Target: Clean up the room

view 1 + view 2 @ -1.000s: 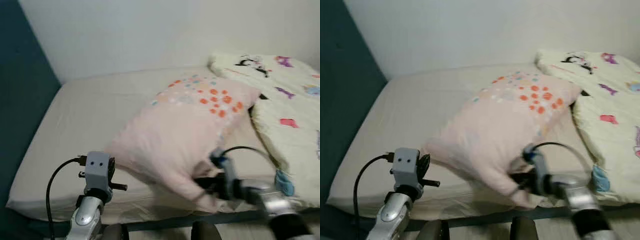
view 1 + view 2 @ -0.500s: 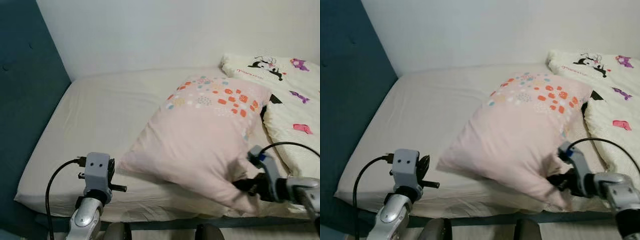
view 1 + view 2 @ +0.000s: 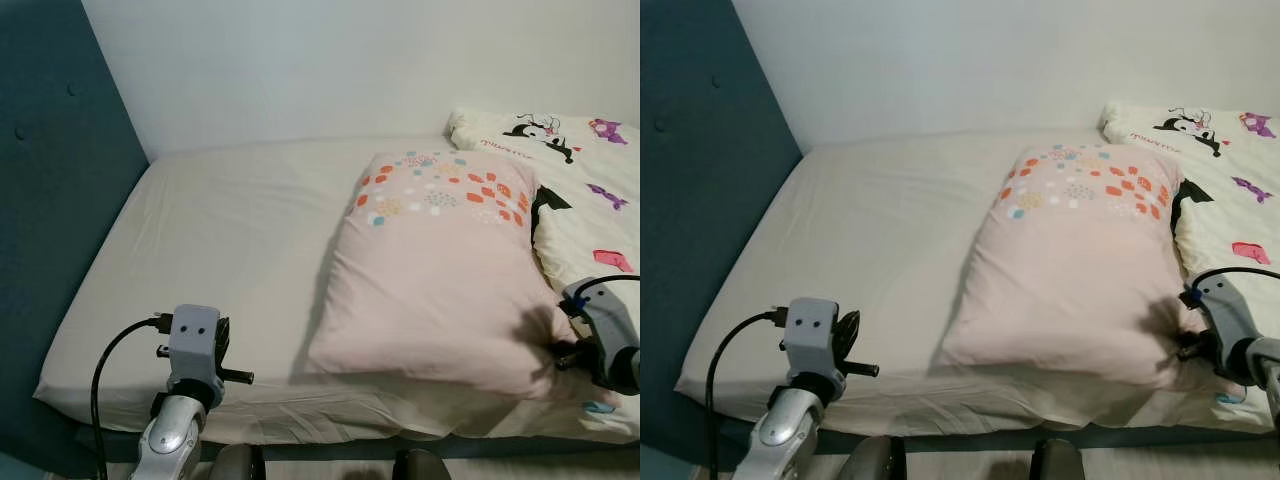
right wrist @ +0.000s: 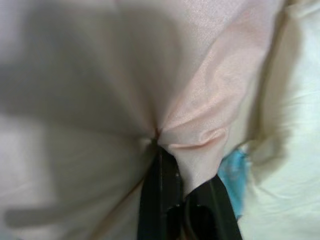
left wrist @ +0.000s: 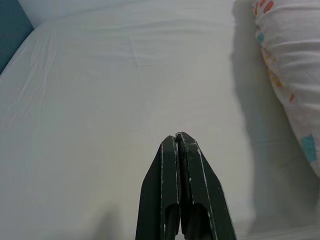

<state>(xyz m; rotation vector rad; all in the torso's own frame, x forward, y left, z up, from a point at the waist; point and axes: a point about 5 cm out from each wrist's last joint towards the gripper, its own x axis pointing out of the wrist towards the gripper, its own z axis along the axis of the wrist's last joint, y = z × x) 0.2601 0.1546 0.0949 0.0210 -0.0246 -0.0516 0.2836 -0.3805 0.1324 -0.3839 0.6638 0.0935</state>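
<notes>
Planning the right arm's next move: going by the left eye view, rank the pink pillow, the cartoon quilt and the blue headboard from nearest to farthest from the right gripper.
1. Pink pillow: the right gripper has its jaws shut on the near right corner.
2. Cartoon quilt: lies just beyond the gripper, along the bed's right side.
3. Blue headboard: far across the bed, at the left edge.

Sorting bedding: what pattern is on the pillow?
Pale pink pillow with orange and blue dots; clearest in left eye view.
</notes>
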